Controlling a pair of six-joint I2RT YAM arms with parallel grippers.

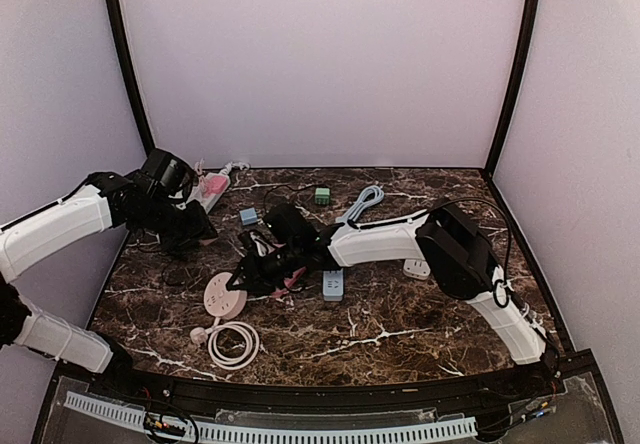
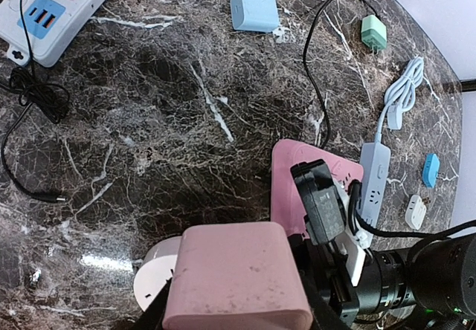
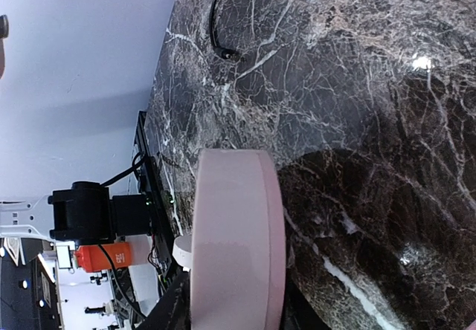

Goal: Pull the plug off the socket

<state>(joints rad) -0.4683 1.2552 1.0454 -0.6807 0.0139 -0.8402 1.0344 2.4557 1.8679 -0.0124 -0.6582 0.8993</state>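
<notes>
The marble table carries a scatter of power strips, adapters and cables. The right arm reaches across it to the middle. The left arm bends in from the far left.

The right pincer is right at the pink socket, which sits left of the table's centre. In the left wrist view the right arm's black wrist camera shows, with its cable trailing off to the right. The dark hardware hides the contact, so I cannot tell whether the right pincer's jaws are clamped on the socket or opening.

The left pincer hangs above the table, close to the pink socket. A pink block fills the bottom of its own camera view, and its jaws are most likely closed on it.

The step in hand may be letting go of the socket, if the right jaws are opening. The next move probably is to set the pink block down.
</notes>
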